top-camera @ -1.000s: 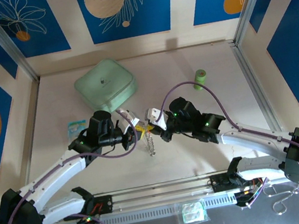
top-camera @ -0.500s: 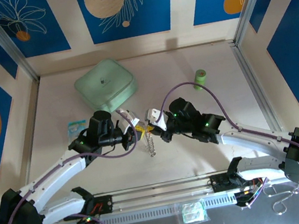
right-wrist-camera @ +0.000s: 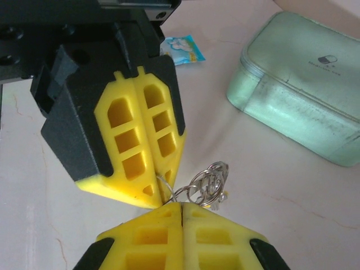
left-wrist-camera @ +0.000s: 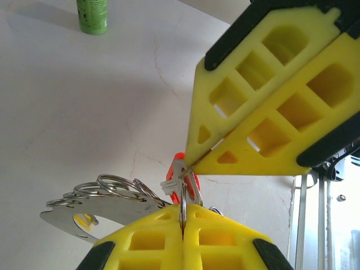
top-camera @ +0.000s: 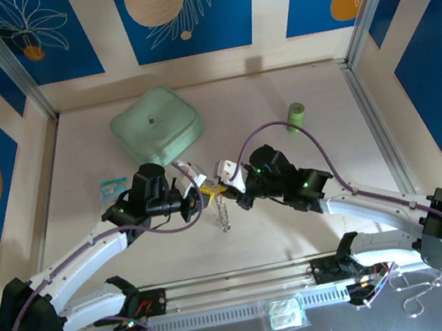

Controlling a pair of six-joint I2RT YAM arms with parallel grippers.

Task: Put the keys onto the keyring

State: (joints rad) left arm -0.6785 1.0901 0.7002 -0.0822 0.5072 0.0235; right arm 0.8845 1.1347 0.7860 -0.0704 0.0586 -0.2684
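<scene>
Above the middle of the pale marbled table point(top-camera: 246, 110), the left gripper point(left-wrist-camera: 183, 218) and the right gripper point(right-wrist-camera: 182, 209) are meeting tip to tip. The left gripper's yellow jaws are pressing fully together on a thin wire loop of the silver linked-ring keyring point(left-wrist-camera: 115, 188), whose chain is hanging below the fingertips in the overhead view. The right gripper's jaws are also standing fully closed, their tips touching the small red-headed metal key point(left-wrist-camera: 178, 161) at that loop; whether they are pinching it cannot be determined. A mint-green rounded case point(right-wrist-camera: 304, 84), a small green can point(left-wrist-camera: 93, 14) and a blue-and-white packet point(right-wrist-camera: 180, 45) are lying well apart on the table.
</scene>
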